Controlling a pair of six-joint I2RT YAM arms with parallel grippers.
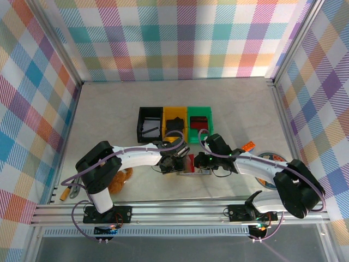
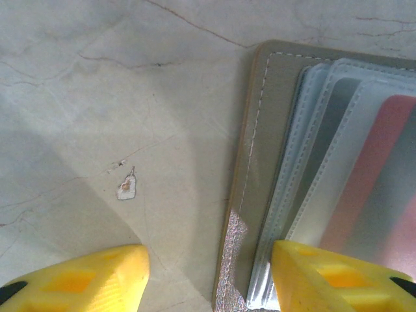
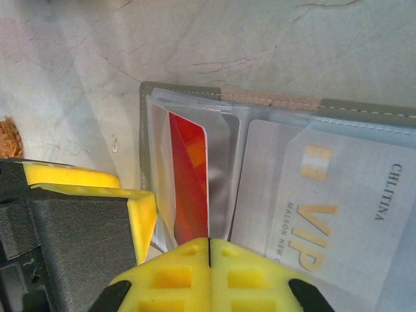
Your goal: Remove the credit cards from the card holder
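Observation:
The grey card holder (image 1: 192, 166) lies open on the table between my two grippers. In the left wrist view its stitched edge (image 2: 260, 149) runs between my left gripper's (image 2: 208, 279) open yellow fingers; the right-hand finger (image 2: 325, 279) rests on the clear sleeves, over a pinkish card (image 2: 380, 175). My right gripper (image 3: 209, 250) is shut on the lower edge of a red credit card (image 3: 190, 175), which stands tilted up from the holder's left panel (image 3: 146, 130). A white VIP card (image 3: 325, 208) sits in the right panel. From above, the left gripper (image 1: 178, 162) and right gripper (image 1: 202, 161) flank the holder.
Black (image 1: 150, 124), yellow (image 1: 175, 121) and green (image 1: 200, 120) bins stand in a row just behind the holder. An orange item (image 1: 248, 146) and a round object (image 1: 271, 164) lie to the right. A brown lump (image 1: 120, 180) sits by the left arm's base.

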